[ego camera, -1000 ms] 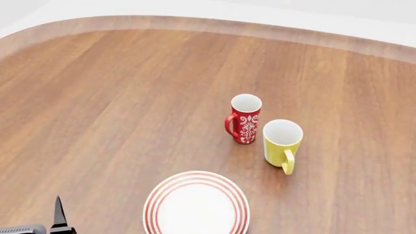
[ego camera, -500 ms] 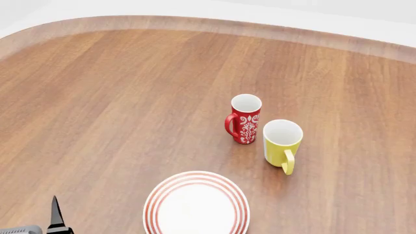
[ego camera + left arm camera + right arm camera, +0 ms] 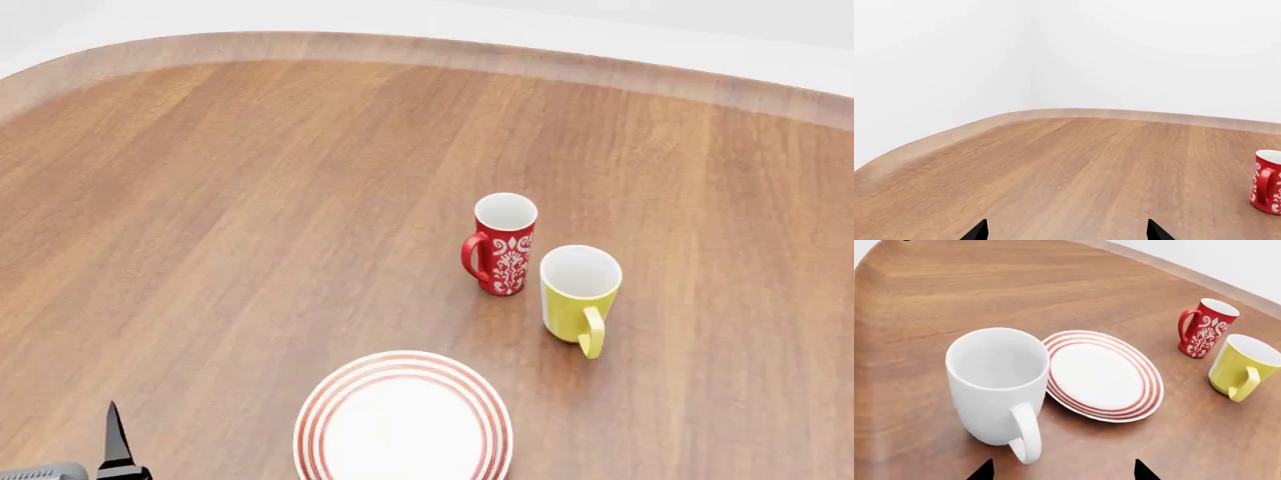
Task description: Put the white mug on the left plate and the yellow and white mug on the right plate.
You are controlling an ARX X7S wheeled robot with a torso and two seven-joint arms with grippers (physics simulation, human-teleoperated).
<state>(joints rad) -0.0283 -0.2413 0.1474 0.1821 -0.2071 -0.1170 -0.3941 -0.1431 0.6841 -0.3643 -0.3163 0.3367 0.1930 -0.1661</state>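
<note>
The white mug [image 3: 997, 385] stands upright on the table right beside a red-ringed plate [image 3: 1104, 375], its handle toward my right gripper [image 3: 1061, 473], which is open and empty just short of the mug. The mug is out of the head view. The same plate [image 3: 403, 418] shows at the head view's bottom edge; I cannot tell which of the two plates it is, and the other is out of view. The yellow and white mug [image 3: 579, 290] stands upright beyond it and also shows in the right wrist view [image 3: 1244, 367]. My left gripper [image 3: 1067, 235] is open and empty over bare table.
A red mug with a white floral pattern [image 3: 505, 243] stands close to the left of the yellow mug; it shows in both wrist views [image 3: 1269, 182] [image 3: 1205, 327]. One left fingertip [image 3: 115, 440] shows at the head view's bottom left. The table's curved far edge [image 3: 441, 55] runs across the back.
The left gripper's finger shifted slightly left in the head view a second ago, then held still. The mugs and the plate have not moved.
</note>
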